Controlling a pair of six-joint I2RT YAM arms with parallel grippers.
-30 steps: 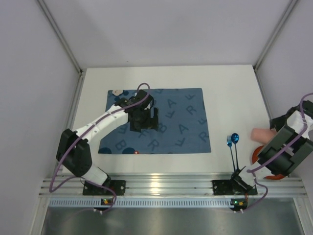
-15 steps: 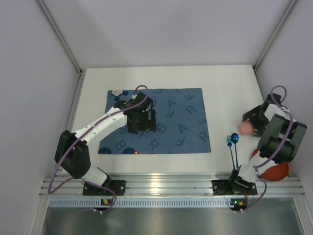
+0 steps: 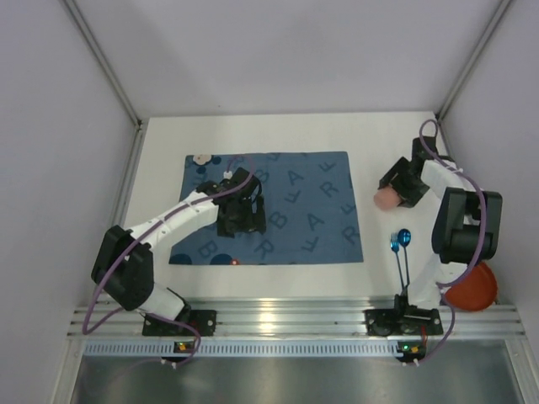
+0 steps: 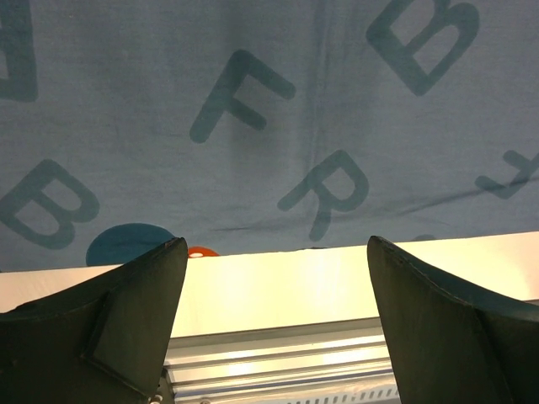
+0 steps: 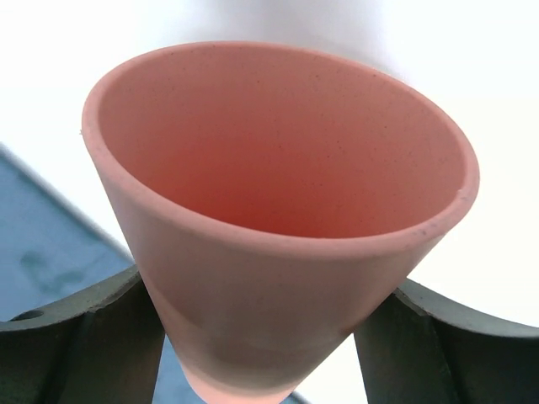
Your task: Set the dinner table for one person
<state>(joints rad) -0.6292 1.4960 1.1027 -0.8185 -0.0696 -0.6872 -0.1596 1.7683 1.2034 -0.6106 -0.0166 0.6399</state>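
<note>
The white dinner table [image 3: 396,143] carries a dark blue letter-printed placemat [image 3: 312,210]. My left gripper [image 3: 240,215] hovers over the placemat's left half, open and empty. In the left wrist view it [image 4: 276,244] shows jaws wide apart, over the placemat's [image 4: 269,126] near edge and the table [image 4: 278,286]. My right gripper [image 3: 394,192] is shut on a pink cup [image 3: 386,199], just right of the placemat. In the right wrist view the cup [image 5: 278,168] fills the frame, clamped between both fingers [image 5: 84,328].
A blue spoon and fork [image 3: 401,242] lie on the table right of the placemat's near corner. A red-orange bowl [image 3: 470,288] sits at the near right edge. A small pale disc [image 3: 200,157] lies at the placemat's far left corner. The aluminium rail [image 3: 278,320] runs along the near edge.
My right arm has swung from the table's right edge to the left, carrying the pink cup beside the placemat. My left gripper has shifted slightly nearer over the placemat.
</note>
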